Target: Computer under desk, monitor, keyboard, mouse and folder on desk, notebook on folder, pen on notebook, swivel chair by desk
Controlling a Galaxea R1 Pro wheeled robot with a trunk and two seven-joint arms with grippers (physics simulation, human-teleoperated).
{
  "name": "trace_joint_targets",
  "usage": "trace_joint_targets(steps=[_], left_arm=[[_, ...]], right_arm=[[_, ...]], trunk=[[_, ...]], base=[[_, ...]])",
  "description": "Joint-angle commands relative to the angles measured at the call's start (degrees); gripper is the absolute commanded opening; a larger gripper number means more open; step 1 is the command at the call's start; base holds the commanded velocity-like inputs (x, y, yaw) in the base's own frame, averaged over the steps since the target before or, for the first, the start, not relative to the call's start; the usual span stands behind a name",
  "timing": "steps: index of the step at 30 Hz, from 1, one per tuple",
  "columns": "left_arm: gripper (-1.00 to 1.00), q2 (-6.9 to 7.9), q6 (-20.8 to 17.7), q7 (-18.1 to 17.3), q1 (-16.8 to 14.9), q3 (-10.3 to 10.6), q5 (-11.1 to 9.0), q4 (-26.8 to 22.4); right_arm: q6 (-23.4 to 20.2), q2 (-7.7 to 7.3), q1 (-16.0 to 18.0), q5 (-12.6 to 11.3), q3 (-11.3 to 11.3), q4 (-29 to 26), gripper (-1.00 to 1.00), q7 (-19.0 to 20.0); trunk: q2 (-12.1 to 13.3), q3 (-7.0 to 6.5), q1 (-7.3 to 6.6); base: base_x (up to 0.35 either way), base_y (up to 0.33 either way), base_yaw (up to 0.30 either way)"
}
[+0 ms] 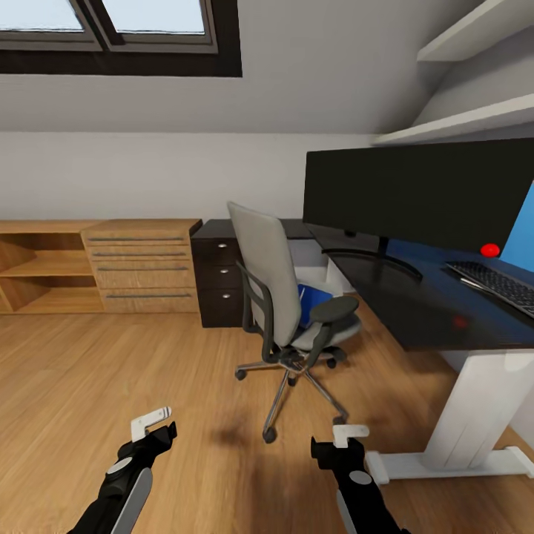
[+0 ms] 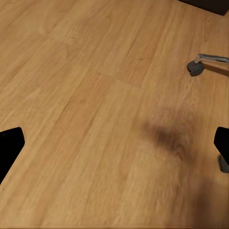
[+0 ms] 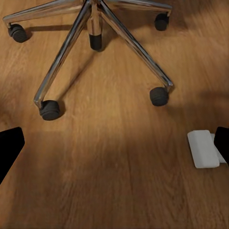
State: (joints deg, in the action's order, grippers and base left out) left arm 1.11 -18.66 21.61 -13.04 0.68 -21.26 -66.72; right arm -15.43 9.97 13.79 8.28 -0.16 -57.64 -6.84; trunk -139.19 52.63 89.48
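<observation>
Ahead on the wood floor, the swivel chair stands just beside the near-left corner of the surface, its back toward the robot; a blue thing lies on its seat. On that surface the monitor stands near the left edge, the keyboard right of it. Bare floor spreads left toward the wooden chest. Left tool and right tool hang low over the floor, both spread apart and holding nothing.

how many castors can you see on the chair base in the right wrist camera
4: one at the upper left, one at the lower left, one right of centre, one at the upper right. A fifth may be out of frame.
</observation>
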Motion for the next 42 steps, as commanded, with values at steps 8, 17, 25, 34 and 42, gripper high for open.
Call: trace_joint_targets(steps=[8, 17, 25, 34, 42], left_arm=[[1.00, 0.03, -0.2, 0.4, -0.1, 0.1, -0.5, 0.8], [1.00, 0.03, -0.2, 0.4, 0.0, 0.1, -0.5, 0.9], [1.00, 0.03, -0.2, 0.4, 0.0, 0.1, -0.5, 0.9], [1.00, 0.03, -0.2, 0.4, -0.1, 0.1, -0.5, 0.9], [1.00, 0.33, -0.2, 0.0, -0.1, 0.1, -0.5, 1.7]], right_arm=[[-0.2, 0.03, 0.0, 0.6, 0.0, 0.1, 1.00, 0.0], [-0.2, 0.03, 0.0, 0.7, 0.1, 0.9, 1.00, -0.1], [-0.1, 0.03, 0.0, 0.7, 0.0, 0.9, 1.00, -0.1], [0.1, 0.03, 0.0, 0.7, 0.0, 0.9, 1.00, -0.2], [2.2, 0.03, 0.0, 0.6, 0.1, 0.9, 1.00, 0.0]], trunk=[[-3.2, 1.50, 1.75], [-4.1, 3.41, 2.37], [-4.3, 5.18, 2.58], [-4.4, 6.96, 2.78], [-4.4, 6.96, 2.78]], base=[[0.000, 0.000, 0.000], [0.000, 0.000, 0.000], [0.000, 0.000, 0.000], [0.000, 0.000, 0.000], [0.000, 0.000, 0.000]])
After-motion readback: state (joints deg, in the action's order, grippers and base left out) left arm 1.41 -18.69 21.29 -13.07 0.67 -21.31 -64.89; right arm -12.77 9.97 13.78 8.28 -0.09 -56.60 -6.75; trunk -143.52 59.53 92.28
